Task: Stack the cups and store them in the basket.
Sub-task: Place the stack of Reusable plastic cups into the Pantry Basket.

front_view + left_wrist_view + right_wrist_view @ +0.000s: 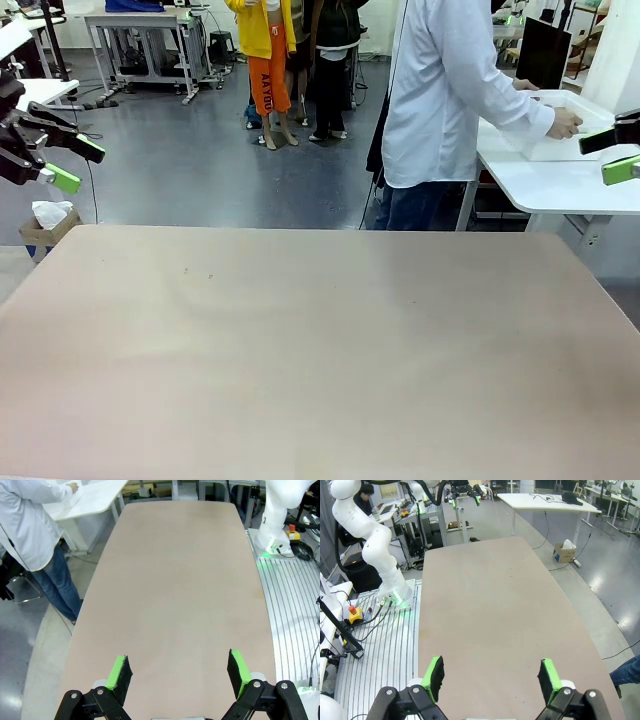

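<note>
The cups are out of view. The basket [562, 128], a white bin, sits on a white side table [560, 185] at the far right, with a person's hand on its rim. My left gripper [78, 165] hangs open in the air past the table's left edge, and nothing sits between its green pads in the left wrist view [180, 672]. My right gripper [612, 155] hovers open at the right edge, close to the basket. It is likewise empty in the right wrist view [492, 675].
The tan table [320, 350] stretches bare in front of me. A person in a white shirt [440, 90] stands at its far right corner, turned toward the side table. A cardboard box [45, 225] with tissue sits on the floor at far left.
</note>
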Available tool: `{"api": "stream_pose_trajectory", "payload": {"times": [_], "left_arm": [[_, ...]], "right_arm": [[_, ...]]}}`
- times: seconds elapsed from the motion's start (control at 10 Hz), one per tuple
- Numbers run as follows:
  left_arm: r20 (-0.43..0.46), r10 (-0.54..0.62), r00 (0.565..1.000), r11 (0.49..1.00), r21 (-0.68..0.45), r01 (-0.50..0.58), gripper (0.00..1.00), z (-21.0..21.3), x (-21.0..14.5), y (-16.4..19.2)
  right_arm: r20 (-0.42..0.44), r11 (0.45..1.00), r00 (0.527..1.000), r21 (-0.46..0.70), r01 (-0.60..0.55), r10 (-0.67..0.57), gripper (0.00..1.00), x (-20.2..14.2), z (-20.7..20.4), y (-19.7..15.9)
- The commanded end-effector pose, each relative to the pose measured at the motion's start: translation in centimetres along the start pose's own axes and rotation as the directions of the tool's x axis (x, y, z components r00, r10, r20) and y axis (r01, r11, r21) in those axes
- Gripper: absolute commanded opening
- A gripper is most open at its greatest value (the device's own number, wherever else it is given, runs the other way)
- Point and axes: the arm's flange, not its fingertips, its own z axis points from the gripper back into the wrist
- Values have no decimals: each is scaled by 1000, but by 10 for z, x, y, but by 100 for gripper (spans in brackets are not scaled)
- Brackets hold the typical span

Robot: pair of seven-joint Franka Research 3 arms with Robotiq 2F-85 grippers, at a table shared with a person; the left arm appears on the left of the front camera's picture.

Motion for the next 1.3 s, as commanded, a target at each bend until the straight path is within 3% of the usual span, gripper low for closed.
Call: {"api": "stream_pose_trajectory", "payload": {"times": [0.0,1.2], "left_arm": [[0,10,1000,1000,-2,-10,100,0,3,-1],[0,10,1000,1000,-2,-10,100,0,3,-1]], "right_arm": [[13,1000,1000,-1,7,-7,100,3,0,0],[13,1000,1000,-1,7,-7,100,3,0,0]]}}
